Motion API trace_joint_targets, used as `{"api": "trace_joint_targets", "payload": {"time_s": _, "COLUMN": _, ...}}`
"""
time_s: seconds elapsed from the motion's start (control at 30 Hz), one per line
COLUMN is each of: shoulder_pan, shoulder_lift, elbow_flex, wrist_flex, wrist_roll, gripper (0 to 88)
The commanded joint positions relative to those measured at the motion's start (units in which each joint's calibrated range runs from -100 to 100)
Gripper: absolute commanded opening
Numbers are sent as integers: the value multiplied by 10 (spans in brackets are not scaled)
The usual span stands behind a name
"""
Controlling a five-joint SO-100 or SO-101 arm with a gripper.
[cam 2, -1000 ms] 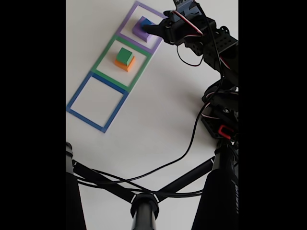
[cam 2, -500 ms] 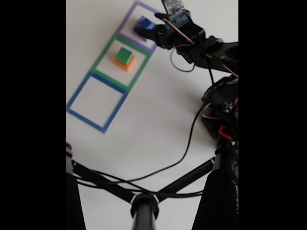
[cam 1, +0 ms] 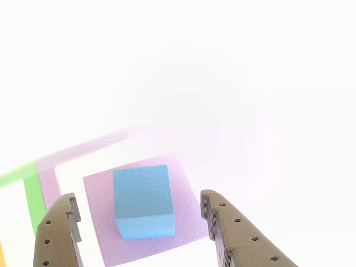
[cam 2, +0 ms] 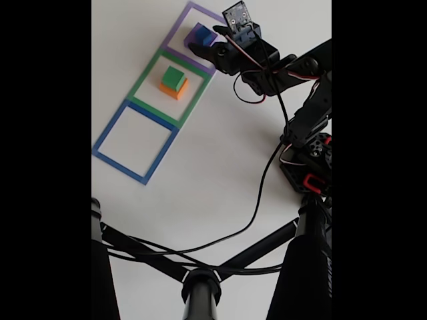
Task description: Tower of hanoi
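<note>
On my close feed the small matte blue cube (cam 1: 143, 200) sits squarely on the wide flat pale-purple square slab (cam 1: 183, 219), its top face finely grained and its near face a lighter blue. The slab lies inside the flat purple square outline (cam 1: 83, 149), with a bit of the flat green square outline (cam 1: 32, 192) at the left edge. My two-finger gripper (cam 1: 139, 214) has its brown, hole-dotted fingers (cam 1: 239, 233) spread wide, one on each side of the cube and clear of it, holding nothing.

In the fixed view the blue cube (cam 2: 201, 33) is at the far end of the row, the gripper (cam 2: 207, 41) over it. The green cube (cam 2: 174, 78) sits on the orange cube (cam 2: 175, 90) in the middle square, and the flat blue square outline (cam 2: 135, 141) is nearest. The white tabletop (cam 2: 213, 173) is plain and brightly lit; black cables (cam 2: 263, 187) and dark stand bars (cam 2: 200, 280) cross the foreground.
</note>
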Motion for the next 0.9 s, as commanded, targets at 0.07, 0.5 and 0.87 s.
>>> {"api": "trace_joint_targets", "payload": {"time_s": 0.07, "shoulder_pan": -4, "shoulder_lift": 21, "elbow_flex": -35, "wrist_flex": -38, "wrist_roll": 0, "gripper": 215}}
{"api": "trace_joint_targets", "payload": {"time_s": 0.5, "shoulder_pan": -10, "shoulder_lift": 24, "elbow_flex": -32, "wrist_flex": -38, "wrist_roll": 0, "gripper": 101}}
{"api": "trace_joint_targets", "payload": {"time_s": 0.87, "shoulder_pan": -23, "shoulder_lift": 16, "elbow_flex": -30, "wrist_flex": -37, "wrist_roll": 0, "gripper": 31}}
